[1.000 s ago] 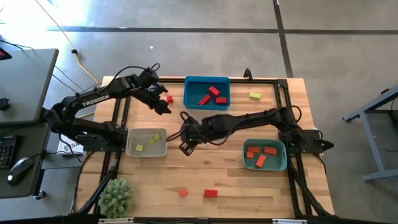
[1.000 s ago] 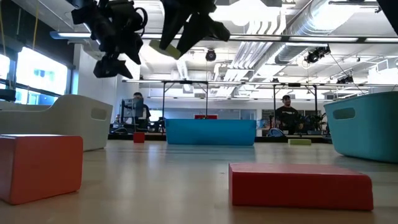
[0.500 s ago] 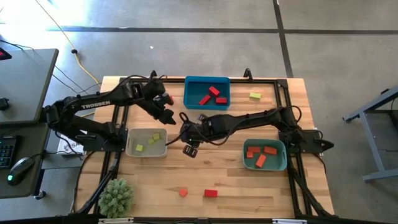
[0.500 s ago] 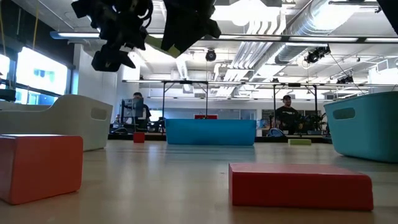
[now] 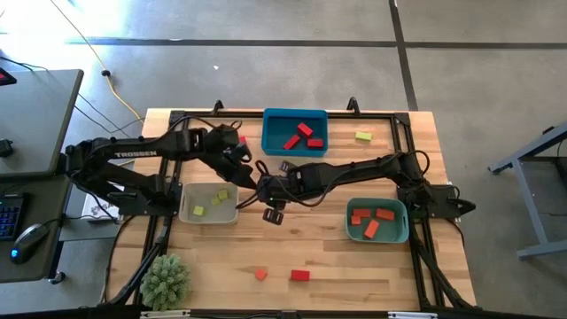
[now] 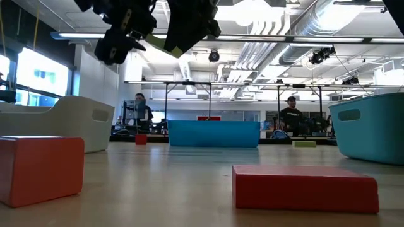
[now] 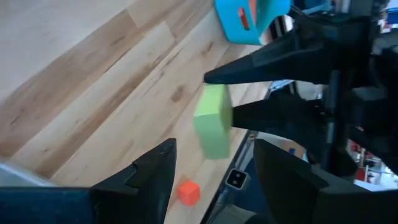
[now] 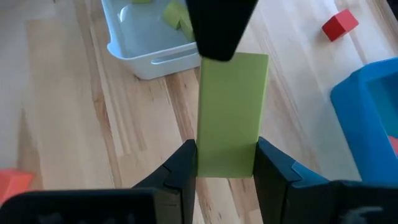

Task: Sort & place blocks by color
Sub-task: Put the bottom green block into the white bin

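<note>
My right gripper (image 8: 227, 167) is shut on a yellow-green oblong block (image 8: 231, 112), held in the air over the table's middle, beside the beige tray (image 5: 209, 202). My left gripper (image 7: 214, 177) is open and faces that block (image 7: 212, 121) from the other side. One of its fingers (image 8: 217, 25) overlaps the block's far end in the right wrist view. In the high view the two grippers meet, left (image 5: 241, 167) and right (image 5: 260, 188). In the low view the block (image 6: 170, 45) shows as a pale strip under the right gripper (image 6: 189, 22). My right gripper pinches the block between its two fingers (image 8: 185, 169) on the long sides, near one end (image 8: 227, 163). The fingers lie along the block, slanting down from the table's right. The block is lifted clear and sticks out ahead of the fingertips. My left gripper: whether it touches the block cannot be told.
The blue tray (image 5: 270, 142) holds red blocks, the teal tray (image 5: 400, 232) orange-red ones, the beige tray yellow-green ones. Loose blocks lie about: yellow-green (image 5: 363, 136) at the far right, red (image 5: 241, 139) by the left arm, orange-red (image 5: 260, 275) and red (image 5: 300, 275) near. A plant ball (image 5: 166, 282) sits at the near left.
My left gripper has travelled from beside the loose red block near the blue tray toward the table's near-right, up to my right gripper and the block it holds. The right gripper has kept its hold on the block over the table's middle.
</note>
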